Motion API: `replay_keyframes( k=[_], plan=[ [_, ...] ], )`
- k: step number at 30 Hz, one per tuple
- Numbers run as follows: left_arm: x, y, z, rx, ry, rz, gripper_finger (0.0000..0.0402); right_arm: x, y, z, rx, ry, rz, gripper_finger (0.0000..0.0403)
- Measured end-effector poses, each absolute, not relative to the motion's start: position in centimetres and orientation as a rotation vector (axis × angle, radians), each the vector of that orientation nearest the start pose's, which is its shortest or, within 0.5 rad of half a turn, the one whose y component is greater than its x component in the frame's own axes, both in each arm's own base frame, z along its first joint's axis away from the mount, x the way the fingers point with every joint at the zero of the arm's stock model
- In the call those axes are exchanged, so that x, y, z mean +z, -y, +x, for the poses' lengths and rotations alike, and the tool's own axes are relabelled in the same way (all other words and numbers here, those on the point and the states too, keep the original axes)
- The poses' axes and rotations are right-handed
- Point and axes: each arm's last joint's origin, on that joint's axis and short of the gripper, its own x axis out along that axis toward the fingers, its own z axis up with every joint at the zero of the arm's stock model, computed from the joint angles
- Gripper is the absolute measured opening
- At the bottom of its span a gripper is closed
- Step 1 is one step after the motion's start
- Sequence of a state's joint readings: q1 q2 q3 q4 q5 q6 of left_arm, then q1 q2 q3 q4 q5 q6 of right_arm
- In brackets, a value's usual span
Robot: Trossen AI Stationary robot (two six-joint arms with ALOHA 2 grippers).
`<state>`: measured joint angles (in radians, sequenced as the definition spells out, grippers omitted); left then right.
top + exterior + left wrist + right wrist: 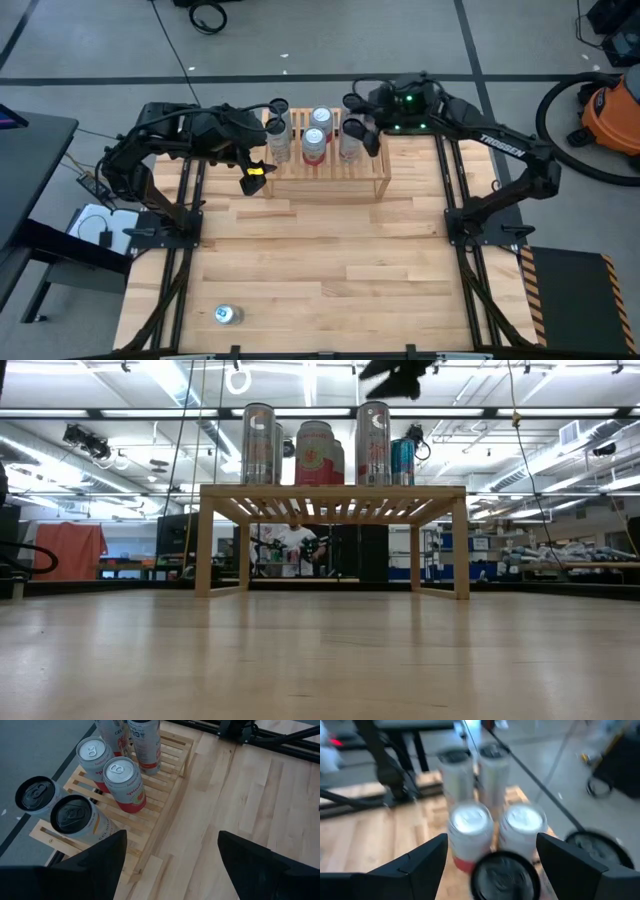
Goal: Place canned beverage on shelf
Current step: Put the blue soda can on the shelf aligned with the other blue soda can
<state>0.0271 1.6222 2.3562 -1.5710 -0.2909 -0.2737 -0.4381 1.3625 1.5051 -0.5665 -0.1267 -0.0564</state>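
Dark fingers of my left gripper filled the foreground of its wrist view, spread wide with nothing but bare wood between them. That gripper hung just off the left end of the low slatted shelf of light natural wood, on its front side.

My right gripper hovered above the shelf's right end, clear of the can tops. Its jaws were wide and empty too, over a black-topped can.

The shelf stood at the far end of the pale plank table. It carried seven cans in two rows: two black-topped white ones, two silver-topped pinkish-red ones, two taller pale ones and a teal-blue one.

What mattered for the next move was the one can not yet shelved, a small silver can with blue marking. It sat alone, well apart from the shelf, out past the shelf's front near the table's opposite edge, and toward the shelf's left end rather than its right. I judged my left arm the nearer one, and it would have to swing away from the shelf to reach the can.

From above the can showed a roundish outline, so I took its long axis to be vertical and the can upright. It was too small in view to be sure.
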Motion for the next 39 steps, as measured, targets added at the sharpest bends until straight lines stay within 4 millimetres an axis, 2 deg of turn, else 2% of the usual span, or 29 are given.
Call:
replay_keyframes(
  k=[7, 12, 26, 32, 39],
  plan=[
    [50.5, -1.5, 23.9, 0.410, -0.785, -0.145, 0.0315, 44.7, 10.7, 24.7, -0.154, -0.208, 0.023, 0.0314],
    [50.5, -1.5, 23.9, 0.410, -0.785, -0.146, 0.0315, 45.9, 9.9, 23.4, -0.080, -0.138, 0.000, 0.0315],
    [50.5, -1.5, 23.9, 0.415, -0.783, -0.156, 0.0315, 47.2, 9.5, 23.0, -0.024, -0.037, -0.025, 0.0323],
    [50.5, -1.5, 23.9, 0.422, -0.779, -0.172, 0.0315, 47.2, 9.1, 23.0, 0.093, -0.033, -0.056, 0.0348],
    [50.5, -1.5, 23.9, 0.422, -0.779, -0.173, 0.0315, 47.1, 8.5, 23.3, 0.131, -0.036, -0.089, 0.0391]
  ],
)
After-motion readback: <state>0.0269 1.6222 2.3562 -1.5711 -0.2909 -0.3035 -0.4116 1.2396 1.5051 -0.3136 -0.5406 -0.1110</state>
